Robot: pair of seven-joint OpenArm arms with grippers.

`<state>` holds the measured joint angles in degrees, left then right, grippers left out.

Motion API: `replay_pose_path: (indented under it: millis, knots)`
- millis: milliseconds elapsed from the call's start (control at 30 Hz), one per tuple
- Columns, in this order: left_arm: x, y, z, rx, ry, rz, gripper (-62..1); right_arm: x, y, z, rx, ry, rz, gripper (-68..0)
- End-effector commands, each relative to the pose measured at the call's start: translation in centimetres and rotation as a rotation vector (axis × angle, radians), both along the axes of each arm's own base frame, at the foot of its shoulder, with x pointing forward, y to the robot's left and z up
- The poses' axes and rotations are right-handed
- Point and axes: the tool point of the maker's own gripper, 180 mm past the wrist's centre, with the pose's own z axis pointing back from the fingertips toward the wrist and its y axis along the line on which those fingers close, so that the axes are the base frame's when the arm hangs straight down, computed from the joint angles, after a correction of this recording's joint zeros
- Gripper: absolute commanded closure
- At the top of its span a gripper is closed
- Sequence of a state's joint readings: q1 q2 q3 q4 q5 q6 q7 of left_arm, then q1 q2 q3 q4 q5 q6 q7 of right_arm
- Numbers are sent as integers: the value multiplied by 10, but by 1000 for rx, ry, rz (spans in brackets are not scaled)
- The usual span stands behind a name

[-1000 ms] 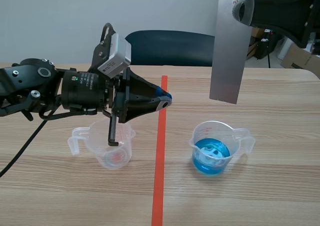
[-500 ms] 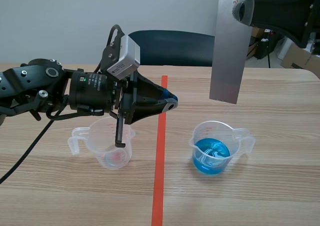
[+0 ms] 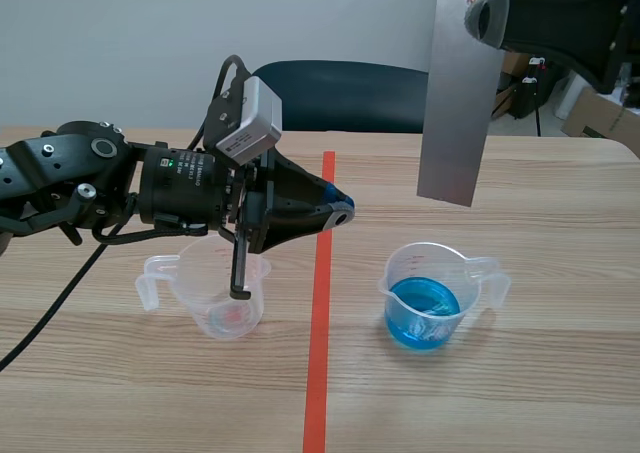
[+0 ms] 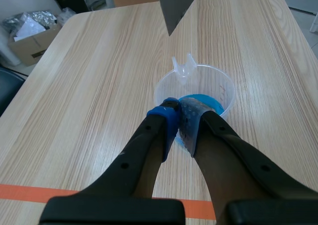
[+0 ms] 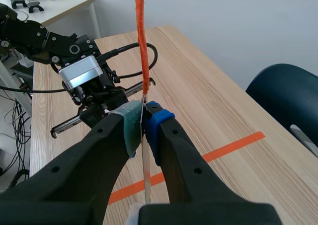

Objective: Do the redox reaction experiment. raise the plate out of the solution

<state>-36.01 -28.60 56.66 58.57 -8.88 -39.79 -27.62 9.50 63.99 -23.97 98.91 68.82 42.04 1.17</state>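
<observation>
wooden table [image 3: 520,393], pale wall, dark chair [image 3: 340,93] at the far side. metal plate [image 3: 458,103]: hangs upright, well above the beaker of blue solution [image 3: 425,298] at right, clear of the liquid; lift judged complete. right gripper [image 5: 143,116]: clamped on the plate's top edge. left gripper [image 4: 178,111]: fingers together, holding nothing, raised near the empty beaker [image 3: 215,293] at left. orange tape line [image 3: 320,303] between the beakers.

1 blue chair [image 3: 340,95] behind table [image 3: 120,393]

Left tool [image 4: 179,107] hovers closed; right tool [image 5: 144,116] pinches, raised high.
</observation>
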Motion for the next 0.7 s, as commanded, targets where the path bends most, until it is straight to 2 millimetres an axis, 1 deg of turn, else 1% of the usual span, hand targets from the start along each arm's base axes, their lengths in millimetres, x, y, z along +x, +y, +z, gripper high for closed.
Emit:
replay_pose_path:
  millis: [0,400,667]
  knots:
    - [3,-2,10,-35,-7,4,-27,-1,1,16,25,-37,14,-6]
    - [2,-6,11,-41,-6,-2,-27,-1,1,16,25,-37,14,-6]
    - [0,-9,7,-28,-1,-9,-27,-1,1,16,25,-37,14,-6]
